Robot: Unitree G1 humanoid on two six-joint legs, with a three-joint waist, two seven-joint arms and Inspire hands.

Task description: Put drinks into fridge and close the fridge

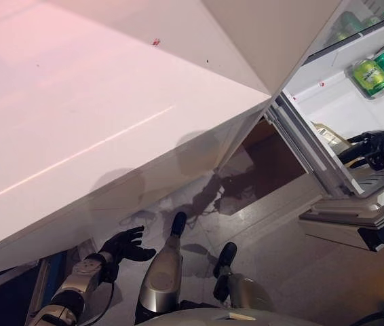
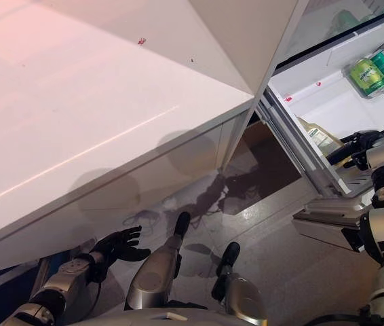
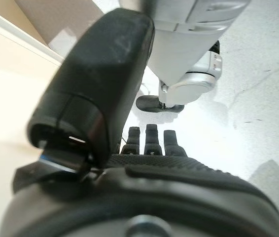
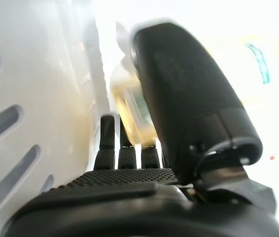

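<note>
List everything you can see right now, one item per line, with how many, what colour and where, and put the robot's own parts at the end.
Counter: one, white and glossy, fills the left and middle of the head views.
Fridge: one, white, open, at the right.
Green cans: at least three, green, in an open fridge drawer at upper right; their reflections show in the glossy surface above the drawer.
Bottle: one, clear with a pale yellowish drink, lying in the fridge just beyond the right hand.
Floor: grey, below the counter edge.
Left hand: dark, fingers spread, empty, low beside the counter.
Right hand: dark, reaching into the fridge at the bottle; grip unclear.
</note>
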